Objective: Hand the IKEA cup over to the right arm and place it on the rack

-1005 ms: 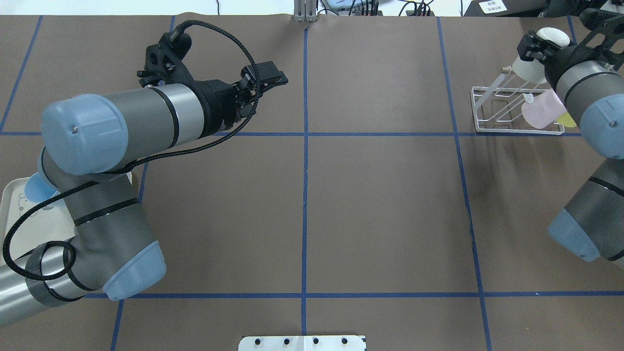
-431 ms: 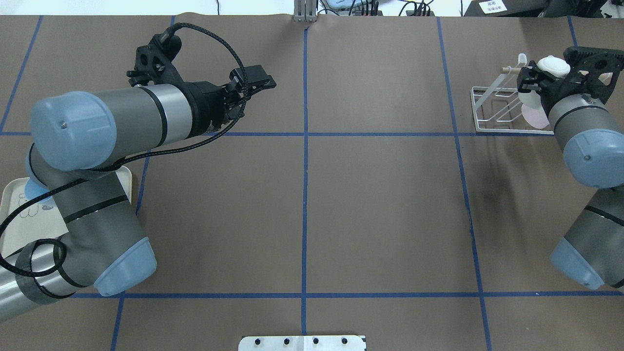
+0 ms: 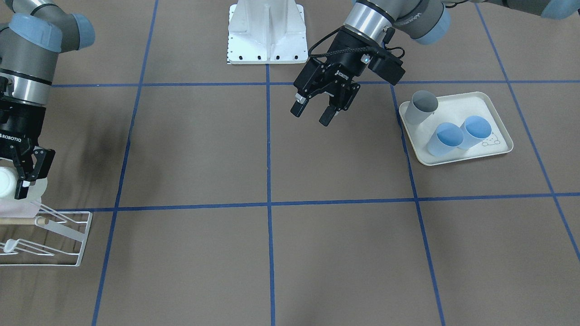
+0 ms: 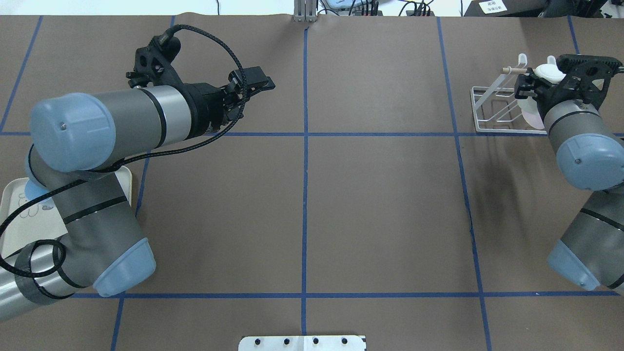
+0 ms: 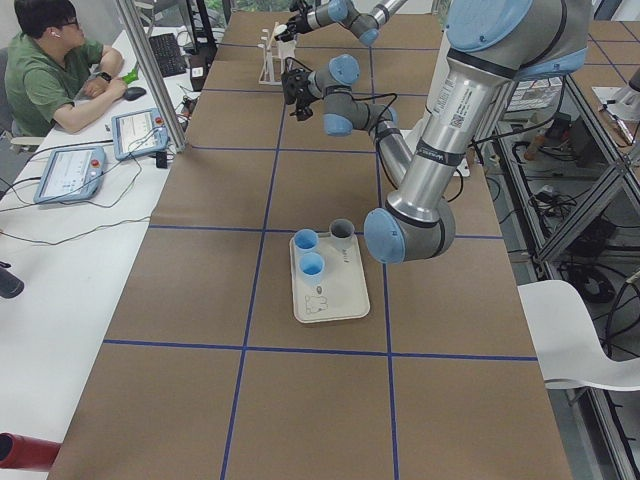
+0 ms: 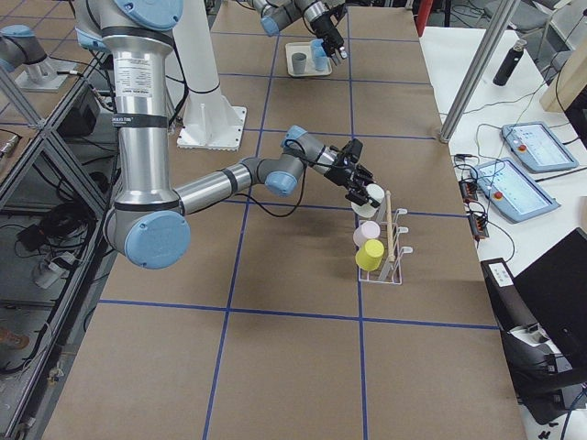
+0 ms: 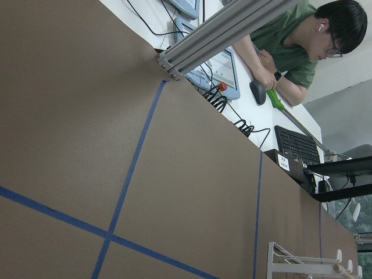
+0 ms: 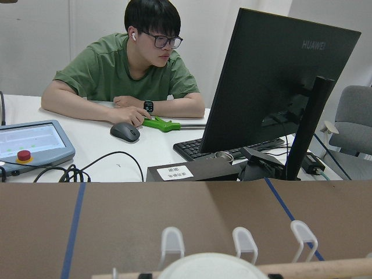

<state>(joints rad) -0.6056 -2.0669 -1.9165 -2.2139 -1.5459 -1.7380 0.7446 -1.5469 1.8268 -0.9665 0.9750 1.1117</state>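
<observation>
The IKEA cup (image 4: 547,73) is white and sits in my right gripper (image 4: 529,86), which is shut on it just above the white wire rack (image 4: 491,115). From the front, the IKEA cup (image 3: 6,183) hangs over a pink cup (image 3: 18,206) on the rack (image 3: 68,242). The right side view shows the IKEA cup (image 6: 371,194) at the rack's far end, beyond the pink cup (image 6: 367,234) and a yellow cup (image 6: 371,255). The right wrist view catches its round base (image 8: 209,268) above the wooden dowel (image 8: 331,268). My left gripper (image 3: 311,116) hovers open and empty.
A cream tray (image 3: 453,161) on my left side holds a grey cup (image 3: 419,107) and two blue cups (image 3: 445,138). A person sits at a desk beyond the table's far edge (image 8: 131,70). The robot's white base plate (image 3: 266,31) stands at the near middle.
My right arm has swung its wrist round and brought the white cup in over the rack, close to the dowel. My left arm has drawn back slightly to the left, still open.
</observation>
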